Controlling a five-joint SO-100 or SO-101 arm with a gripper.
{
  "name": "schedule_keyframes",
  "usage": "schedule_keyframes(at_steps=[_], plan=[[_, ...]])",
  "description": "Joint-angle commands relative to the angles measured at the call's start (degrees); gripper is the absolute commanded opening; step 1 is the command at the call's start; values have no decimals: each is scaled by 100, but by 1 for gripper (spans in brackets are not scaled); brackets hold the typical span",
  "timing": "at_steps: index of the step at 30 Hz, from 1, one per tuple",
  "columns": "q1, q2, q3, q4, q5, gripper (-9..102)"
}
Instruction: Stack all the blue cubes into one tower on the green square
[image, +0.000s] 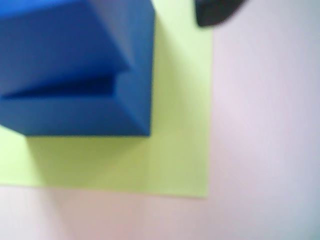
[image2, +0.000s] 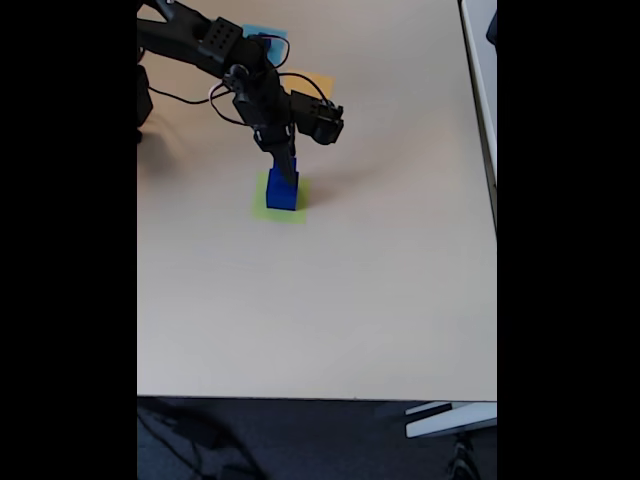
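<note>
Tower (image2: 282, 189) of stepped dark blue cubes stands on green square (image: 180, 150).

The wrist view looks down from very close beside the gripper (image: 215, 15), blurred, at the tower (image: 75, 70) and the green square (image: 175, 160) under it. The fixed view stands high and far, facing down on the whole table (image2: 320, 300); the gripper (image2: 284, 160) is in its upper part. Both views share tower and square.

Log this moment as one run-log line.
stage: stacking | dark blue cubes: stepped tower on flat lime-green paper square | black two-finger gripper: at tower top, jaw state unclear
</note>
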Motion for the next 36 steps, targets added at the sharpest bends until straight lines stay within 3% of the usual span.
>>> schedule_keyframes(at_steps=[1,15,24,36], plan=[[-97,554,-281,-114,18,30],[-18,615,-97,-176,-132,30],[70,659,-132,-149,-255,40],[35,650,-88,-79,-264,38]])
